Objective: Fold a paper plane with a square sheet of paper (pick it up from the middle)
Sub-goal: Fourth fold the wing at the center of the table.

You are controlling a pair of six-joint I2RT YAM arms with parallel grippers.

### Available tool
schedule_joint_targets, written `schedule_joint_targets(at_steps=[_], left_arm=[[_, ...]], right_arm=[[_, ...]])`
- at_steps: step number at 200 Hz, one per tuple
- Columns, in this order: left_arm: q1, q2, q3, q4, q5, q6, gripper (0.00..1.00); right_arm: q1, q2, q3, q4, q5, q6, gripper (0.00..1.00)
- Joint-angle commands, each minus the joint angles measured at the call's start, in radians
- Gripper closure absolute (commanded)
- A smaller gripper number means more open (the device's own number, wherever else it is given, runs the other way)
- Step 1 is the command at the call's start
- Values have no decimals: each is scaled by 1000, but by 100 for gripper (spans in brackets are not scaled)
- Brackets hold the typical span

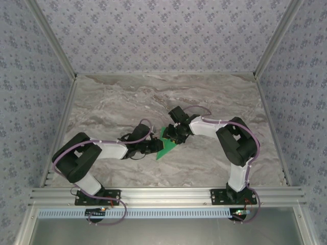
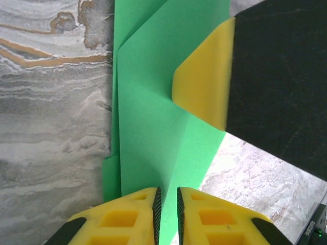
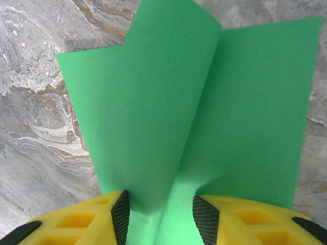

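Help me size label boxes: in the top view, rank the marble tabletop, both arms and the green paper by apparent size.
1. Marble tabletop, by far the largest.
2. Left arm and right arm: they look alike, so not ranked against each other.
3. Green paper, the smallest.

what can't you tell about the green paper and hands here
top external: green sheet small, partly covered by left hand and right hand, folds unreadable
left wrist: sheet's far end cut by top edge, part behind right hand's finger
right wrist: whether right hand clamps the raised fold, cut by bottom edge
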Motion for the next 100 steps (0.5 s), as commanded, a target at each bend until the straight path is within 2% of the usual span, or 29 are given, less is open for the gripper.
schedule_joint_targets(at_steps=[1,73,100], left_arm=[[-4,16,19,-35,-17,25,81],[-5,39,32,-66,-21,38,82],[-5,53,45,-110,-18,51,86]], right_arm=[[2,188,-87,-92,119,1,53],[3,196,-86,-93,115,2,53],[3,185,-88,-92,107,4,54]])
